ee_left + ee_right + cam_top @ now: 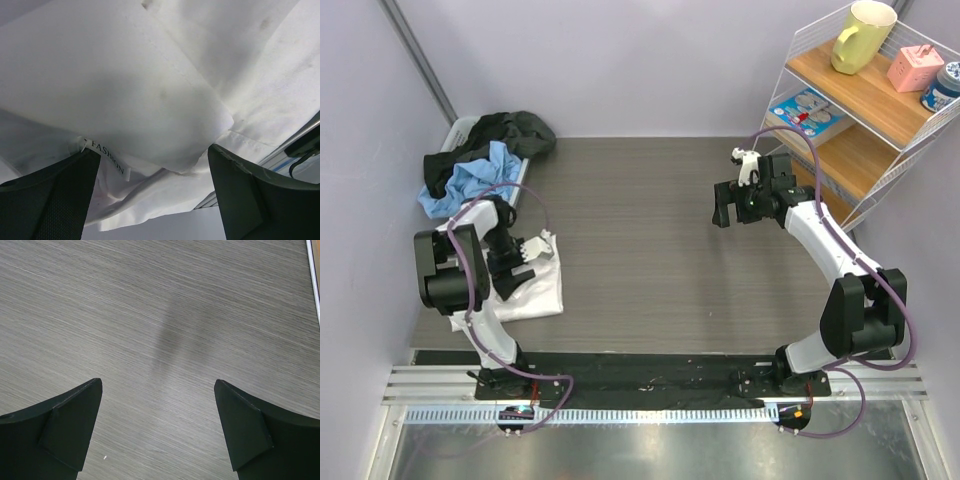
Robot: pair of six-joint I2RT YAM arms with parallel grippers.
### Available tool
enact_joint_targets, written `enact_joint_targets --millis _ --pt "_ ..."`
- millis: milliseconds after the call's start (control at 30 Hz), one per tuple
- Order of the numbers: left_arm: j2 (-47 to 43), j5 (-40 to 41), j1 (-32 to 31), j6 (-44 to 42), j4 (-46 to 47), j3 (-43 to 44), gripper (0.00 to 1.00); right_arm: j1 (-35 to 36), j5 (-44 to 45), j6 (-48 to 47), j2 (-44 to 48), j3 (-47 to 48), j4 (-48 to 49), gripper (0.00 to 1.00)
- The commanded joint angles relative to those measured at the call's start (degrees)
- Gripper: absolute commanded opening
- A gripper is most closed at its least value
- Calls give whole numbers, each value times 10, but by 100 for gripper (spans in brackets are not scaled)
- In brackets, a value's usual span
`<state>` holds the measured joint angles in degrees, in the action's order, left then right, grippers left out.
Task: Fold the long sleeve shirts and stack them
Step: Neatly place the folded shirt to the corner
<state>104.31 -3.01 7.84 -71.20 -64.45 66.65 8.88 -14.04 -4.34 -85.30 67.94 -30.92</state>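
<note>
A folded white long sleeve shirt [538,288] lies at the left side of the table. My left gripper [512,268] is right down over it. In the left wrist view the white shirt [150,85] fills the frame, with its collar and a "FASHION" label [107,160] close by. The left gripper [155,192] is open, its fingers wide apart with the collar edge between them but not pinched. My right gripper [725,212] hovers over bare table at the right. In the right wrist view it [157,425] is open and empty.
A white basket [462,132] at the back left holds dark and light blue garments [470,175] that spill over its rim. A wire shelf [860,120] with a yellow mug, a pink box and a book stands at the back right. Grey wood-grain table [640,250].
</note>
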Motion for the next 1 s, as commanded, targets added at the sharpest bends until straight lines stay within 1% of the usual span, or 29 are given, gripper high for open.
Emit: enact_joint_targets --millis 0,200,233,500,667,833,933,967 --pt "47 40 48 -95 -2 10 89 -3 2 -3 0 21 7 100" --pt "56 66 87 -180 16 18 89 -4 0 -2 -9 20 8 100" --pt "58 80 89 -190 20 18 89 -4 -1 -2 -10 21 9 100" --pt "85 113 106 -266 32 46 90 -5 2 -3 -10 18 7 100" --pt "72 102 106 -262 20 64 91 -7 -2 -4 -5 21 7 99" --pt "25 58 106 -253 28 68 93 -8 -14 6 -7 28 6 100" --pt "6 42 106 -225 6 108 93 -8 -19 8 -4 37 4 100" --pt "-4 35 106 -217 -23 122 93 -7 -20 9 0 39 2 100"
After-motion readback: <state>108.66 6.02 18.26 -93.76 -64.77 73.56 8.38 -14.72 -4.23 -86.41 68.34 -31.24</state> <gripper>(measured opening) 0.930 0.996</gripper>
